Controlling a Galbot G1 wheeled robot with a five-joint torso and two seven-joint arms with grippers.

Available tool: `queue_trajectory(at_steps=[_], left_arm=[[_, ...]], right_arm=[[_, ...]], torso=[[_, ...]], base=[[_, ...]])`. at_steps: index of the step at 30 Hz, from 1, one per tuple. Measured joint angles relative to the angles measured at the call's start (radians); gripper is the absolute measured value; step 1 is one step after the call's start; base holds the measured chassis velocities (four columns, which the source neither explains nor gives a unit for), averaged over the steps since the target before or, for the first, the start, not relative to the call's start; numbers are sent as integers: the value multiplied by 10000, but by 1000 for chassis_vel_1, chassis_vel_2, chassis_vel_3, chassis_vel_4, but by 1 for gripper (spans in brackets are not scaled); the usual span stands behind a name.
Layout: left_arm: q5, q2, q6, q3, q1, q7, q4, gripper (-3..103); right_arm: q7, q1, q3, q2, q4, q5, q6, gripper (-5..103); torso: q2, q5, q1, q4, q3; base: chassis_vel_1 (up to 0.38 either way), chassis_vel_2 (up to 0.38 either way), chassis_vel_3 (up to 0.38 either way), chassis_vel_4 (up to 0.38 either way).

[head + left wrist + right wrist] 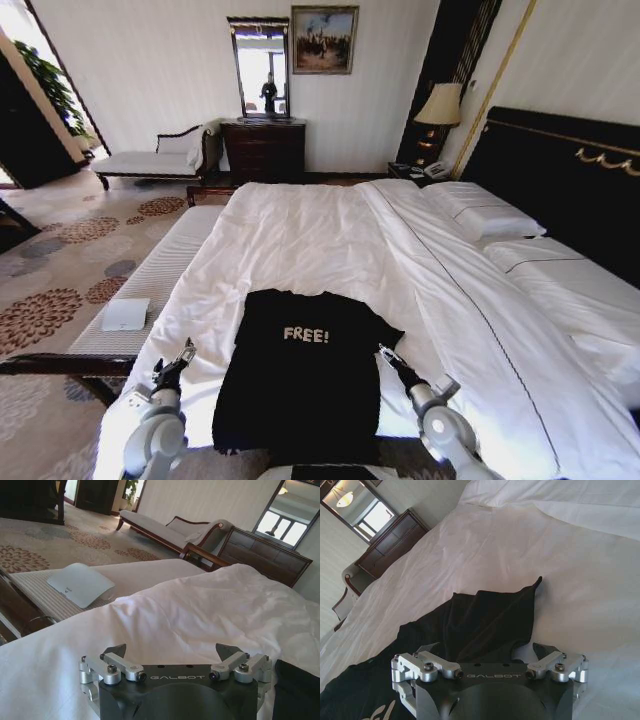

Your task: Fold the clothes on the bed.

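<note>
With the black T-shirt [300,380] flat at the bed's [330,230] foot, our right gripper [487,652] spread wide over its sleeve and left gripper [172,655] spread beside it, we should pinch both sleeve edges evenly.

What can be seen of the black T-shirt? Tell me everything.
The black T-shirt is soft, short-sleeved cloth with white "FREE!" lettering on the chest. It lies spread flat, front up, on the bed's white duvet near the foot end, its hem toward the robot. One sleeve is rumpled into folds, just ahead of the open right gripper. The open left gripper hovers beside its other edge. Neither grips it.
</note>
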Motion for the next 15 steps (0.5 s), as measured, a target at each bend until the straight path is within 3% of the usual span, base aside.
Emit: queue_trajectory(at_steps=[15], left_arm=[[24,-33,22,60,-198,-2,232,100]], right_arm=[[224,-319,-30,241,1153,954,-125,100]], torso=[[0,-1,0,-1,0]], base=[[0,0,0,0]])
